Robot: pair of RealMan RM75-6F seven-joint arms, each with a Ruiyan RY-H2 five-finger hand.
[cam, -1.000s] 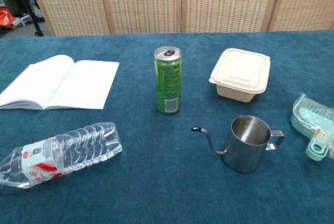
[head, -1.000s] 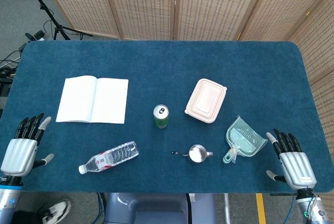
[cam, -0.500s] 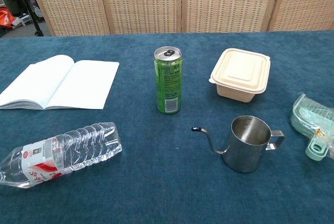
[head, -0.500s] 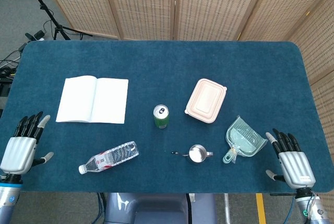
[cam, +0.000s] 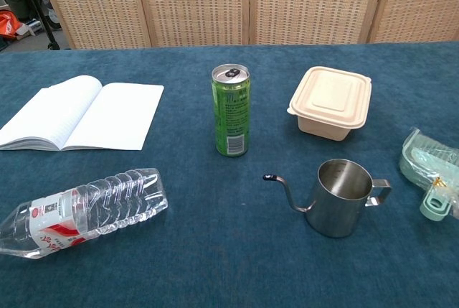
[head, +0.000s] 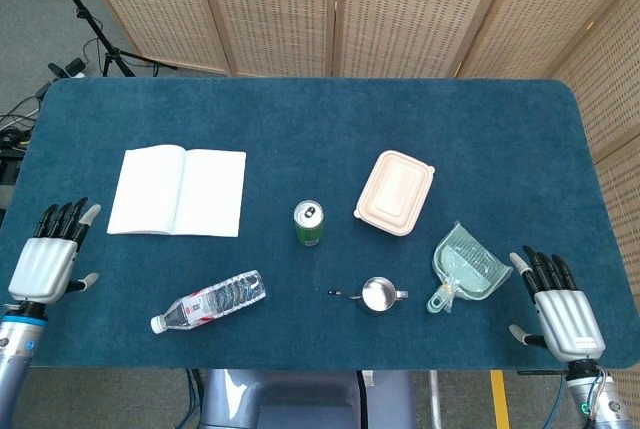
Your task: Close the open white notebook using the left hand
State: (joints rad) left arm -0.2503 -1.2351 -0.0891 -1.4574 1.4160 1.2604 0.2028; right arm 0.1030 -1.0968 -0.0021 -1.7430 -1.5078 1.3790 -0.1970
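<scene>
The white notebook (head: 177, 192) lies open and flat on the left part of the blue table; the chest view shows the notebook (cam: 82, 113) at its left edge. My left hand (head: 49, 256) hovers at the table's front left corner, below and left of the notebook and apart from it, fingers straight and holding nothing. My right hand (head: 558, 307) is at the front right corner, fingers spread, empty. Neither hand appears in the chest view.
A clear plastic bottle (head: 209, 301) lies on its side in front of the notebook. A green can (head: 308, 223) stands mid-table, with a steel spouted pitcher (head: 378, 294), a beige lidded box (head: 395, 192) and a pale green dustpan (head: 464, 267) to its right.
My left hand has moved down and away from the front edge, a little closer to the notebook. The right hand and the objects have stayed put.
</scene>
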